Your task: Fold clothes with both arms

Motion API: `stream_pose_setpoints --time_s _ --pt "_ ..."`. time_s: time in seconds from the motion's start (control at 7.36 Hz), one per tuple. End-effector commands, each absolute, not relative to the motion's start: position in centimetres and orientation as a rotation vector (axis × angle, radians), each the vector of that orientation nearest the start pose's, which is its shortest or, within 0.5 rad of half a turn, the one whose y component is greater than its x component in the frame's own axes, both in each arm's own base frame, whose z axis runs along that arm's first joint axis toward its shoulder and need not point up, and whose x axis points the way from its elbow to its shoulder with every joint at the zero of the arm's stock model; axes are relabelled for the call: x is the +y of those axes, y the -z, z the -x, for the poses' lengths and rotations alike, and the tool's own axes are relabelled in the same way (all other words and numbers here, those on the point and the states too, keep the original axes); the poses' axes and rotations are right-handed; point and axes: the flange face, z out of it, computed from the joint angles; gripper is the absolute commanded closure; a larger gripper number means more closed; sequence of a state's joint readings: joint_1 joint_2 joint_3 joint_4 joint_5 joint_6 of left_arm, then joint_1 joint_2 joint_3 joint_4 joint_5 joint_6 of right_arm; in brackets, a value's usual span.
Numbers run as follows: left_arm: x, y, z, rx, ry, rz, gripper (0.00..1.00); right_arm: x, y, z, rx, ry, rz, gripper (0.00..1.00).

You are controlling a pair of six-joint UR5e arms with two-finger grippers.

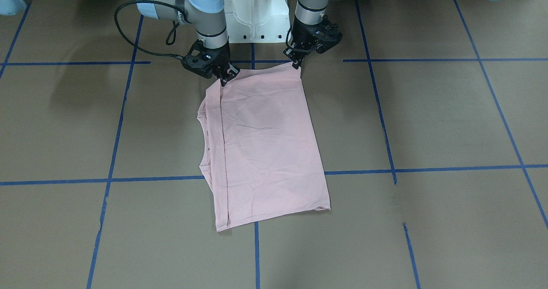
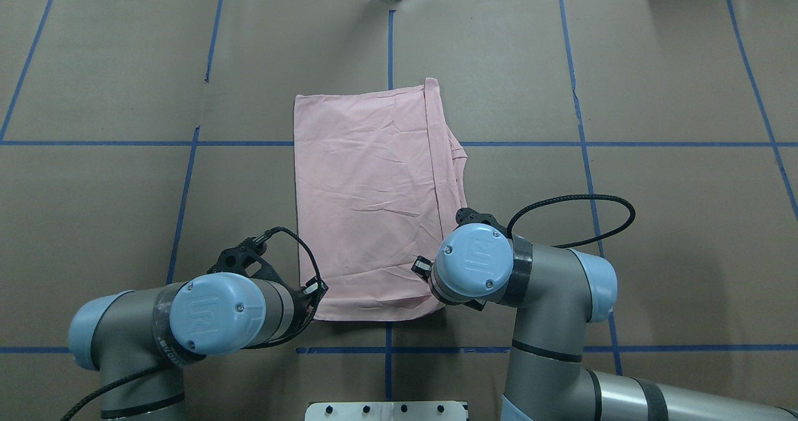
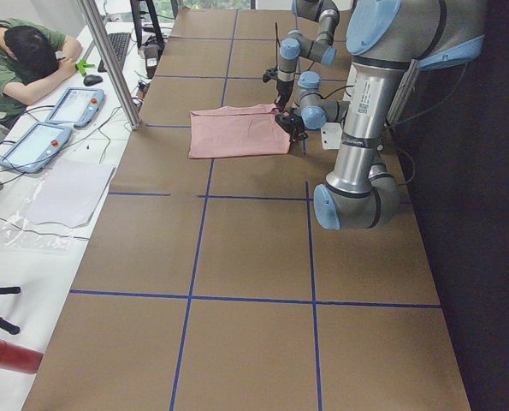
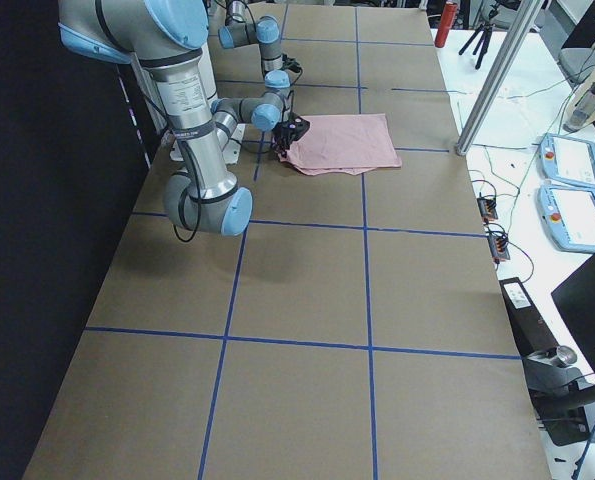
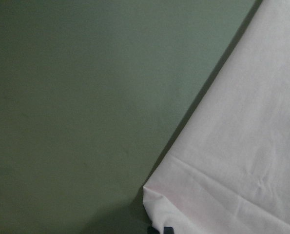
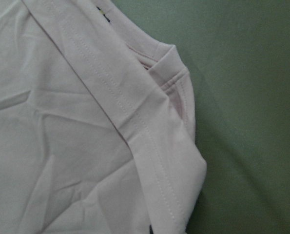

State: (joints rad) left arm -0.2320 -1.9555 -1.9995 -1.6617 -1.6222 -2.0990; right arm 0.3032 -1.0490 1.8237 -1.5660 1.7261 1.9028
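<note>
Left gripper (image 1: 296, 63) and right gripper (image 1: 223, 79) each pinch a near corner of the pink shirt (image 1: 265, 143), whose long axis runs away from both.

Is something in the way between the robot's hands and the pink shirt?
No, nothing visible is. The left gripper and the right gripper sit right on the pink shirt's two corners nearest the robot and seem to pinch them. Only brown table shows around it.
</note>
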Motion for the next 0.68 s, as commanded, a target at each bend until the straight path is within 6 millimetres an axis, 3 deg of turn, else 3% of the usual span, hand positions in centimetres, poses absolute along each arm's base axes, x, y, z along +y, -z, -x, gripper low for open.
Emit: stream_pose_setpoints --time_s 0.0,0.14,0.27,0.41,0.54 --pt "-23.1 -24.0 -51.2 0.939 0.624 0.197 1.00 -28.1 -24.3 55.7 -0.822 -0.507 0.174 1.00" --pt "-20.8 -23.4 -50.4 0.912 0.590 0.212 1.00 -25.3 -23.6 54.7 -0.848 -0.462 0.192 1.00" --pt "-19.4 -21.6 -48.3 0.913 0.570 0.223 1.00 -22.8 -22.6 53.4 -0.881 -0.423 0.211 1.00" --pt "-17.3 -19.5 -45.9 0.926 0.532 0.246 1.00 -21.3 -22.2 51.9 -0.904 -0.399 0.223 1.00" --pt "-16.8 -18.8 -45.4 0.935 0.524 0.253 1.00 -21.0 -21.9 51.6 -0.913 -0.394 0.224 1.00"
